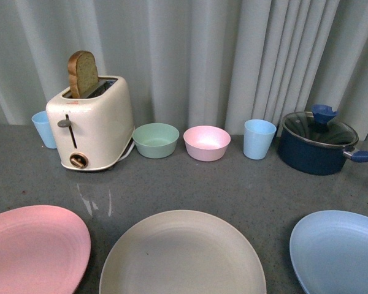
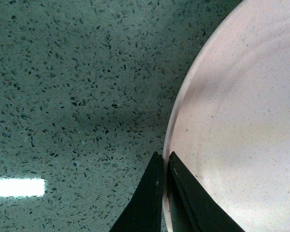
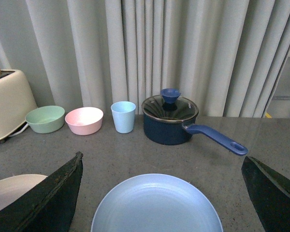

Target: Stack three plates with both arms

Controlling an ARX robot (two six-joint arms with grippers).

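Observation:
Three plates lie side by side along the near edge of the grey counter: a pink plate (image 1: 34, 248) on the left, a beige-grey plate (image 1: 183, 254) in the middle, a light blue plate (image 1: 338, 251) on the right. In the left wrist view my left gripper (image 2: 164, 157) is shut on the rim of the pink plate (image 2: 241, 125), one finger on each side of the edge. Seen from the right wrist, my right gripper (image 3: 162, 162) stands wide open above the light blue plate (image 3: 157, 205), its fingers far apart on either side. Neither arm shows in the front view.
Along the curtain at the back stand a cream toaster (image 1: 92, 122) with toast, a light blue cup (image 1: 44, 128) behind it, a green bowl (image 1: 155, 139), a pink bowl (image 1: 207, 142), another blue cup (image 1: 259, 138) and a lidded dark blue saucepan (image 1: 319, 142) with its handle pointing right.

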